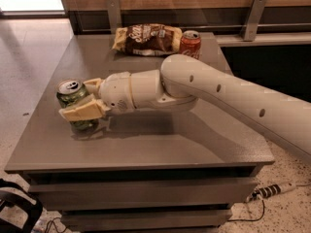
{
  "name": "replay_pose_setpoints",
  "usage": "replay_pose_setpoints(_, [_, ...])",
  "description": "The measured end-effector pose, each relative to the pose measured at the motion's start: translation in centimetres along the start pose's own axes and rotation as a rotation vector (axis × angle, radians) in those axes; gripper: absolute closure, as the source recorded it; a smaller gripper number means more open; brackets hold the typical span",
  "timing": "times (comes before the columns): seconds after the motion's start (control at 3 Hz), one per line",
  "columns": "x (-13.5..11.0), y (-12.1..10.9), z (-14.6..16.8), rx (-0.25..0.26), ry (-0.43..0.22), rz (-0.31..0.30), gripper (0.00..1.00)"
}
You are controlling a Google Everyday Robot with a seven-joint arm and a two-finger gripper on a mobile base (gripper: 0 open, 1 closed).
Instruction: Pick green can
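The green can (71, 94) stands near the left edge of the grey table (160, 140), leaning slightly, its silver top showing. My gripper (76, 99) reaches in from the right and is shut on the can. One tan finger (82, 110) crosses the can's front and the other finger (93, 84) lies behind it. The can's base is at or just above the table top, with a shadow under it.
A brown snack bag (147, 39) and a red Coca-Cola can (190, 43) sit at the table's far edge. My white arm (218, 93) stretches across the table from the right. A power strip (272, 191) lies on the floor at the right.
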State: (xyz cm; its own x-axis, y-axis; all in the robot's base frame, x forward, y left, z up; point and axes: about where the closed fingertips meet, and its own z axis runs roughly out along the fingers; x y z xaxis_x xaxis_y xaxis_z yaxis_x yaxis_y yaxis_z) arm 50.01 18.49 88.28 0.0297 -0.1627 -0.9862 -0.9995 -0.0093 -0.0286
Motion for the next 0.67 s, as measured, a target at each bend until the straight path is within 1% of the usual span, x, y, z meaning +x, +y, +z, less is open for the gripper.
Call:
replay_pose_setpoints(0.33, [-2.7,0.0,-0.4,-0.002,0.024,-0.054,1.00])
replay_pose_setpoints(0.67, [-6.2,0.4,-1.2,0.008,0.046,-0.127,1.00])
